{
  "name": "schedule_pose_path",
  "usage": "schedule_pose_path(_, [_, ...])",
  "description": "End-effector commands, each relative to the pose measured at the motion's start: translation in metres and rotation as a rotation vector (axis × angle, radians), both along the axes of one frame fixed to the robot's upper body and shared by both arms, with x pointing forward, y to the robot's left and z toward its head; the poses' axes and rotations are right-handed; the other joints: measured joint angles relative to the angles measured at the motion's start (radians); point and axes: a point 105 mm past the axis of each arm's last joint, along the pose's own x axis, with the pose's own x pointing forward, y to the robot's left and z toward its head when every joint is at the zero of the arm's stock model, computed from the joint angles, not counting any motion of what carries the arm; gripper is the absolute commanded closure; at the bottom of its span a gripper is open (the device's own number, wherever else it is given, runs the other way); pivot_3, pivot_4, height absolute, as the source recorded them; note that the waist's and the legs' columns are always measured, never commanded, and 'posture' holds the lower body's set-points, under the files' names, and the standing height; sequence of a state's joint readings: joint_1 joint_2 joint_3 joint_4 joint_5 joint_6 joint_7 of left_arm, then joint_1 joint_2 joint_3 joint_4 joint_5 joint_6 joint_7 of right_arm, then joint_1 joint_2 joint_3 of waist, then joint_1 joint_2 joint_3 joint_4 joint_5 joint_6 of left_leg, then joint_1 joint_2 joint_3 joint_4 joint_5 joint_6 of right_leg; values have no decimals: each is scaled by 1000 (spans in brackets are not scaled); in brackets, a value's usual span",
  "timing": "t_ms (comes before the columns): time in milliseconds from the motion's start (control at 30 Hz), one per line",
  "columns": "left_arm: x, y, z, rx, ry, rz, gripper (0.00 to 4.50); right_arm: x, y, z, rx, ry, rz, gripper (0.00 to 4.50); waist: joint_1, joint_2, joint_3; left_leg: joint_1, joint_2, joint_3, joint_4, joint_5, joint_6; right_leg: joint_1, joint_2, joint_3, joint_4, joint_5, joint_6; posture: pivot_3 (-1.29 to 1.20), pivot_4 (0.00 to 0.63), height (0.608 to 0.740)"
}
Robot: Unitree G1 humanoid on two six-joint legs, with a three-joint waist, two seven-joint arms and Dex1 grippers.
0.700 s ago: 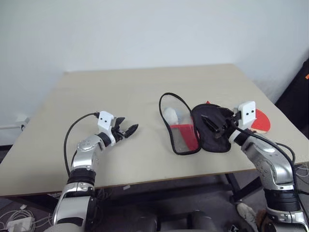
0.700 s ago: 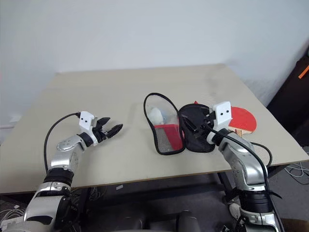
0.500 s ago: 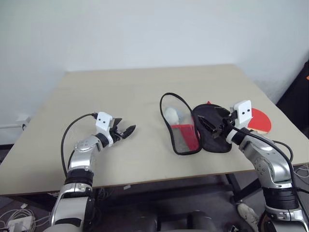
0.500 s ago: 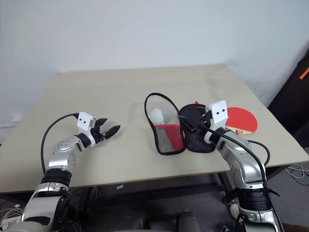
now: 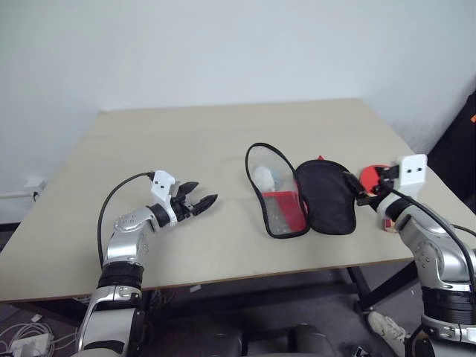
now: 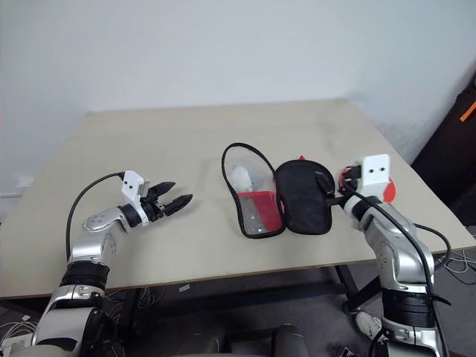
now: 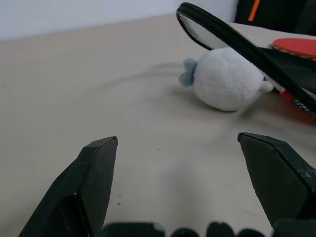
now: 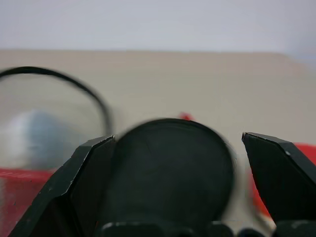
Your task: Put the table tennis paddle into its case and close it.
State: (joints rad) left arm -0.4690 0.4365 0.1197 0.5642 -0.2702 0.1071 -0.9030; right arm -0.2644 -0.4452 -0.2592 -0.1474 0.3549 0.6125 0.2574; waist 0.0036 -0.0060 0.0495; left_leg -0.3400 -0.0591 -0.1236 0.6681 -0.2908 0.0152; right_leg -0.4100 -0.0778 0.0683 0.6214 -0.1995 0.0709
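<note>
The case [image 5: 281, 199] lies unzipped and spread in two halves on the table [image 5: 178, 141]: a see-through half with a red patch, and a black half [image 5: 326, 195] to its right. A white fluffy ball [image 5: 262, 175] sits on the table under the raised see-through half, close ahead in the left wrist view [image 7: 227, 79]. The table tennis paddle [image 5: 370, 175] lies right of the case, mostly hidden behind my right hand. My right gripper [image 5: 362, 195] is open, at the black half's right edge, fingers pointing over it [image 8: 173, 163]. My left gripper [image 5: 197, 202] is open and empty, well left of the case.
The table's front edge runs just below both hands, and its right edge is close to the paddle. A dark object with an orange strip [image 5: 468, 126] stands off the table at the far right. Bare tabletop stretches behind and left of the case.
My right gripper has drawn back to the right, to the edge of the black half of the case, and now covers most of the paddle. The left gripper has stayed about where it was.
</note>
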Motion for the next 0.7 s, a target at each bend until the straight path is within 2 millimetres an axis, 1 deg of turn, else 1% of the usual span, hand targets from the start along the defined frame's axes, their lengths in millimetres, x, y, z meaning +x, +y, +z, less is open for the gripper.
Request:
schedule_pose_path(33, [3,-17,22,1,-40,-90,340,2,-41,-2,-31,19,-186,20,0,0,0,0,0,0,0,0,0,0,0,0,0,0,0,0,0,740])
schedule_pose_path(100, [0,-25,27,-5,-38,-136,340,3,-54,-11,-25,63,-251,20,0,0,0,0,0,0,0,0,0,0,0,0,0,0,0,0,0,740])
schedule_pose_path(200, [-7,-48,44,-26,-74,-239,340,6,-66,-31,6,183,-329,20,-4,0,0,0,0,0,0,0,0,0,0,1,0,0,0,0,0,740])
schedule_pose_path(267, [-14,-60,51,-30,-88,-310,340,7,-72,-39,44,236,-372,20,-5,1,0,0,0,1,0,0,0,0,0,1,0,0,-1,0,0,740])
schedule_pose_path(333, [-19,-67,54,-30,-87,-355,340,7,-74,-45,86,280,-383,20,-5,2,0,0,0,1,-1,0,0,0,0,2,0,1,-3,0,0,740])
schedule_pose_path(467, [-20,-76,53,-18,-87,-375,340,6,-74,-56,146,359,-369,20,-5,2,0,0,0,1,-1,0,0,0,1,2,0,1,-2,0,0,740])
schedule_pose_path(567, [-19,-79,53,-24,-95,-376,340,7,-78,-63,138,396,-385,20,-5,2,0,0,0,2,-1,0,0,0,1,3,-1,0,0,0,0,740])
schedule_pose_path(700, [-20,-83,50,-23,-94,-382,340,8,-78,-74,107,458,-374,20,-5,2,0,0,0,2,-1,0,0,0,1,3,-1,0,0,0,0,740])
